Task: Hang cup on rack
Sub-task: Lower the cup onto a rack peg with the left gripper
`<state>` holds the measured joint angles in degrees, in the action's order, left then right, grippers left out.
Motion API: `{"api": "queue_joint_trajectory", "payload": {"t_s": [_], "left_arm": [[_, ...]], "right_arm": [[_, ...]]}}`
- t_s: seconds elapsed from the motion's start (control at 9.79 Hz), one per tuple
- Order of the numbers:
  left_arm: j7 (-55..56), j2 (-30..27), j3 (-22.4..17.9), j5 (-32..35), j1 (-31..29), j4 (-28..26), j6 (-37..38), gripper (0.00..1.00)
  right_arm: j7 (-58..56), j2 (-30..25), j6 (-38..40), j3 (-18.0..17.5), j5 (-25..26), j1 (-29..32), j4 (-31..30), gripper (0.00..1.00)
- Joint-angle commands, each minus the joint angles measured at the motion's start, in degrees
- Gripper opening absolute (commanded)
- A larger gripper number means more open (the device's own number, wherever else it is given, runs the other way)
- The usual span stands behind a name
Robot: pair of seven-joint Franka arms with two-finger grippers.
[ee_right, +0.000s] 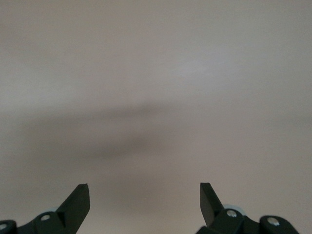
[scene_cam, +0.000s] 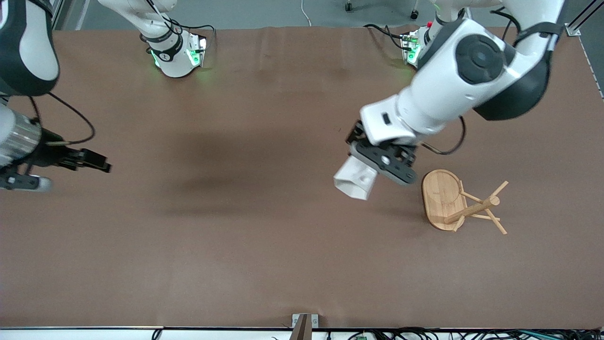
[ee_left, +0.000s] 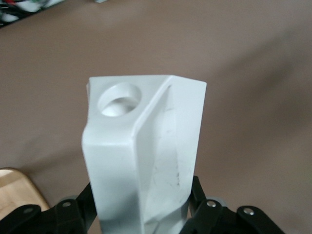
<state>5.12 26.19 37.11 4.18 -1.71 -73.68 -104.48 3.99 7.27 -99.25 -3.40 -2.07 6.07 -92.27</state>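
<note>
My left gripper is shut on the white faceted cup and holds it in the air over the table, beside the rack on the side toward the right arm's end. In the left wrist view the cup sticks out between the fingers, and the round hole of its handle faces the camera. The bamboo rack stands on the table on its oval base, with thin pegs angling off its post; an edge of its base shows in the left wrist view. My right gripper is moving, open, with nothing in it.
Brown table surface stretches between the two arms. The arms' bases stand along the edge farthest from the front camera. A small bracket sits at the edge nearest the front camera.
</note>
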Motion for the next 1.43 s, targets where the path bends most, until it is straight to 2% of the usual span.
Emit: {"api": "queue_joint_trajectory", "payload": {"t_s": [0.0, 0.2, 0.31, 0.41, 0.51, 0.61, 0.82, 1.02, 1.33], "left_arm": [[0.8, 0.8, 0.3, 2.0, -5.6, -4.8, -2.2, 0.0], [0.6, -1.6, -0.8, 3.0, -7.4, -10.6, -4.2, 0.0], [0.4, -2.8, -2.0, 3.2, -7.6, -14.4, -5.0, 0.0], [0.2, -6.0, -2.6, 3.1, -7.7, -19.8, -9.0, 0.0], [-0.7, -9.8, -3.7, 2.9, -8.1, -27.1, -14.3, 0.0], [-3.8, -12.1, -6.3, 1.4, -8.0, -31.6, -17.5, 0.0], [-10.4, -14.1, -8.9, -2.1, -8.7, -34.0, -18.0, 0.0], [-14.8, -14.8, -9.2, -2.2, -11.2, -36.0, -19.0, 0.0], [-15.5, -14.5, -9.8, -2.2, -11.3, -37.6, -20.0, 0.0]], "right_arm": [[1.2, -5.1, 3.1, 5.3, 2.4, -3.9, 1.4, 1.0], [0.7, -9.3, 9.4, 6.6, 2.4, -3.2, 1.8, 1.0], [0.0, -9.4, 10.9, 6.8, 2.5, -2.6, 4.4, 1.0], [-0.6, -9.2, 13.8, 6.7, 3.0, -1.7, 8.4, 1.0], [-0.6, -9.1, 16.0, 6.5, 3.7, -1.8, 9.6, 1.0], [-0.6, -9.1, 16.4, 6.2, 3.8, -1.9, 9.6, 1.0], [-0.4, -9.0, 16.4, 6.3, 3.6, -1.8, 9.4, 1.0], [-1.3, -8.3, 15.8, 6.3, 3.0, -1.7, 9.6, 1.0], [-3.9, -8.3, 15.4, 6.4, 2.9, -1.8, 9.6, 1.0]]}}
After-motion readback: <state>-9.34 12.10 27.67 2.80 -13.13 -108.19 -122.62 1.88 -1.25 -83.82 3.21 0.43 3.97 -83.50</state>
